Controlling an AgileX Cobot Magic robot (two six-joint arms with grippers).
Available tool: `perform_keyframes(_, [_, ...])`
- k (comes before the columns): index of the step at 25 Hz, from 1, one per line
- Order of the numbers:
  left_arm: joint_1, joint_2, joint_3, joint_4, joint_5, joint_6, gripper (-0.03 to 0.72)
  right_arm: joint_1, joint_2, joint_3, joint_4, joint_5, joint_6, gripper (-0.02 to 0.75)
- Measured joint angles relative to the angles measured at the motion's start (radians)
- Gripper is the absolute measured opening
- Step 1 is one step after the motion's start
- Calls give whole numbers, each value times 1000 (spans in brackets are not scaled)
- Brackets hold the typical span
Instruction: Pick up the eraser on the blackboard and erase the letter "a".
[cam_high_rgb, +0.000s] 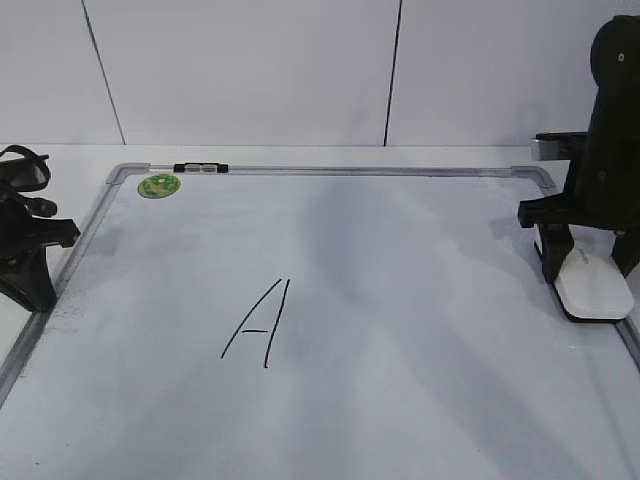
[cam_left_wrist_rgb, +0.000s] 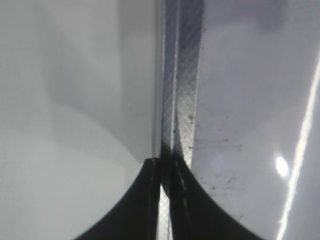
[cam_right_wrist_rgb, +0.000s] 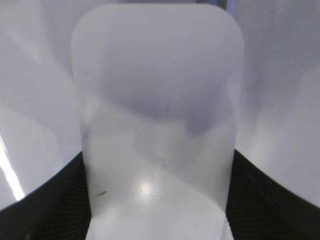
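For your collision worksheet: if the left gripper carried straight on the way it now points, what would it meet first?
Most likely the grey frame of the blackboard: the shut left gripper points along it, though how far above it is unclear.

Behind the work area, plain white wall (cam_high_rgb: 250, 70) made of panels, w/ two thin dark vertical seams (cam_high_rgb: 393, 70) splitting it, left one slightly slanted. Below that, white tabletop (cam_high_rgb: 300, 155) running as a narrow strip to the wall base. Soft, even light from above; faint grey shadows across surfaces, no hard edges. Small bright glare spot in left wrist view.
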Motion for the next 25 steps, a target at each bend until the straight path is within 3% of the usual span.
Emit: perform_keyframes(25, [0, 0, 0, -12, -3, 5, 15, 0, 0, 0, 38, -17, 0, 558])
